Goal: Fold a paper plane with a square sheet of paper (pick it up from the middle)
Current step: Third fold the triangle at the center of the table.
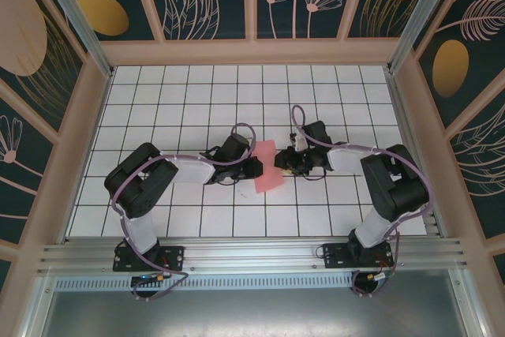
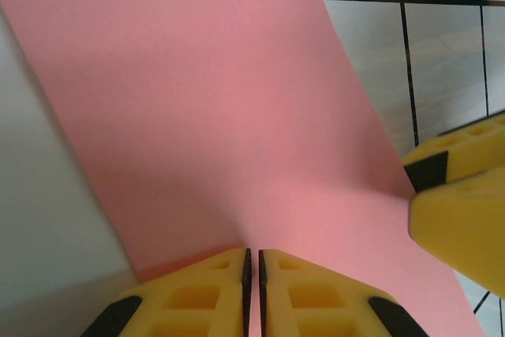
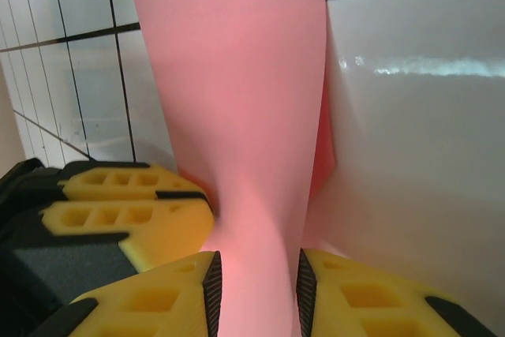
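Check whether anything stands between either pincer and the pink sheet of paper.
Nothing visible does. The left pincer is slightly open over the sheet of paper at its edge. The right pincer has its fingers either side of the same sheet, jaws apart, with nothing else between them.

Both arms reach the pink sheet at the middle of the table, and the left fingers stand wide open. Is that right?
Not quite: the left fingers are only slightly open, at the edge of the square sheet of paper, as the left wrist view shows. The rest of the statement holds.
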You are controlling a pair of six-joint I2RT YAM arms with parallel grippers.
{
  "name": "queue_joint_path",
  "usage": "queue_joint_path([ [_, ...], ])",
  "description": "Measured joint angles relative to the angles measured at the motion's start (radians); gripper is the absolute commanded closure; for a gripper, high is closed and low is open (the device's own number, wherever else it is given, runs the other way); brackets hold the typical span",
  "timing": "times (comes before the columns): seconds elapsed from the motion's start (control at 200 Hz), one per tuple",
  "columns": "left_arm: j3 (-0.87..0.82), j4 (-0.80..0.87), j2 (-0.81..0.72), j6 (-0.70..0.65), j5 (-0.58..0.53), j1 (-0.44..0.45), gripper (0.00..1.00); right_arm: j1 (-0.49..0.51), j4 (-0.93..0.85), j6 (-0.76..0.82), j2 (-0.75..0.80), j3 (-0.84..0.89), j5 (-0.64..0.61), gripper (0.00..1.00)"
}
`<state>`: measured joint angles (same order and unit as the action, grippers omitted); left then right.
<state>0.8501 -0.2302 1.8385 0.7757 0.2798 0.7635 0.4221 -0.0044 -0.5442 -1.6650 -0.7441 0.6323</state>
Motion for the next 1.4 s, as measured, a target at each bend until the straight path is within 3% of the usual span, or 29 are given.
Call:
queue_joint_path([
  [0.225,0.036,0.056,0.001,-0.067,0.0,0.0,0.84,-0.009,-0.01,0.033,-0.068,-0.055,0.029,0.89],
  [0.285,0.045,0.065,0.0,-0.08,-0.002,0.0,0.8,-0.009,-0.01,0.036,-0.071,-0.058,0.031,1.0],
  [0.37,0.052,0.079,-0.002,-0.091,-0.005,0.0,0.78,-0.009,-0.01,0.02,-0.071,-0.058,0.039,1.0],
  [0.475,0.053,0.108,-0.034,-0.103,-0.02,0.0,0.68,-0.009,0.01,-0.013,-0.065,-0.042,0.043,1.0],
  [0.646,0.018,0.12,-0.214,-0.146,-0.087,0.019,0.54,-0.001,0.051,-0.117,-0.037,0.008,0.039,1.0],
  [0.831,0.0,0.151,-0.354,-0.237,-0.249,0.187,0.48,0.024,0.101,-0.247,-0.006,0.047,0.011,1.0],
  [1.041,-0.003,0.227,-0.312,-0.32,-0.431,0.375,0.43,0.035,0.138,-0.344,-0.003,0.053,-0.017,1.0],
  [1.401,0.028,0.247,-0.13,-0.41,-0.584,0.423,0.38,0.044,0.143,-0.383,-0.003,0.051,-0.033,1.0],
])
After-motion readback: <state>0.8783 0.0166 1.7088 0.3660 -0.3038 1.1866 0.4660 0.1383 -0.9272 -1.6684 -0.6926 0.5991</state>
